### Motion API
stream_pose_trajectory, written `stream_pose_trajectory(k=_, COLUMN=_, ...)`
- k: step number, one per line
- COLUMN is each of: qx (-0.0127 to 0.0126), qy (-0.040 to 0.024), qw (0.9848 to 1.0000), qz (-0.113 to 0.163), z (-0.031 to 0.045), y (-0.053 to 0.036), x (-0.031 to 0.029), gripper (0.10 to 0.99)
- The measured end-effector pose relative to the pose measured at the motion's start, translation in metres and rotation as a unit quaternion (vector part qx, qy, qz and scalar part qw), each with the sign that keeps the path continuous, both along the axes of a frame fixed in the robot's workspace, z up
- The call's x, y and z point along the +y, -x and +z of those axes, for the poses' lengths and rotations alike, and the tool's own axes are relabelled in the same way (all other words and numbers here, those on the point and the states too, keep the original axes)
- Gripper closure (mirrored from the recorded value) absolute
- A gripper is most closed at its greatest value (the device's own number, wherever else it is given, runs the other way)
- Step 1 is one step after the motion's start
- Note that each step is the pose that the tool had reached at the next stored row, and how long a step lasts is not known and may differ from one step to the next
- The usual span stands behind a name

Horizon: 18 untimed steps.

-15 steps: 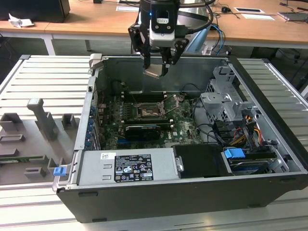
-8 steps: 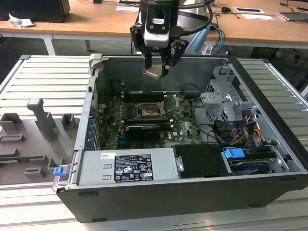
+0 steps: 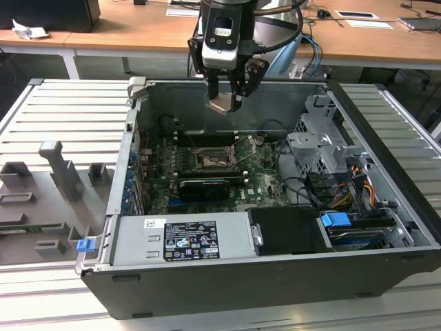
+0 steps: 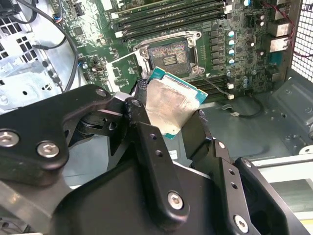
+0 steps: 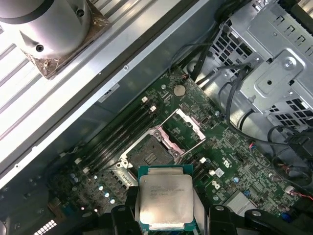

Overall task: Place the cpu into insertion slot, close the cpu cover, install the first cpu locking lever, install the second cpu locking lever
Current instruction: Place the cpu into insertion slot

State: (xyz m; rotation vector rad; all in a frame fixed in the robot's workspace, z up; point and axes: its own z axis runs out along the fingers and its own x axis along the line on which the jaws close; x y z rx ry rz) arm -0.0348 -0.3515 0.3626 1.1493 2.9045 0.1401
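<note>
The gripper (image 3: 226,100) hangs above the computer case (image 3: 227,293), fingers clamped on the cpu (image 5: 165,198), well over the bare insertion slot (image 5: 146,154) whose cpu cover (image 5: 182,128) stands flipped open.

No legible text: cpu (image 5: 165,200) face print, power-supply label (image 3: 181,239) unreadable.

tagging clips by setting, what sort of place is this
Probably a robotics lab: an open computer case on a ribbed metal table, wooden desks behind, the pincer holding a cpu.
</note>
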Motion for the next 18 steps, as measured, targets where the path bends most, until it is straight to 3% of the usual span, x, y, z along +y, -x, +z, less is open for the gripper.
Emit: stream_pose_trajectory(k=18, qx=0.0000, qy=-0.0001, qw=0.9998, qz=-0.020, z=-0.0029, y=0.0001, x=0.0000, gripper=0.557)
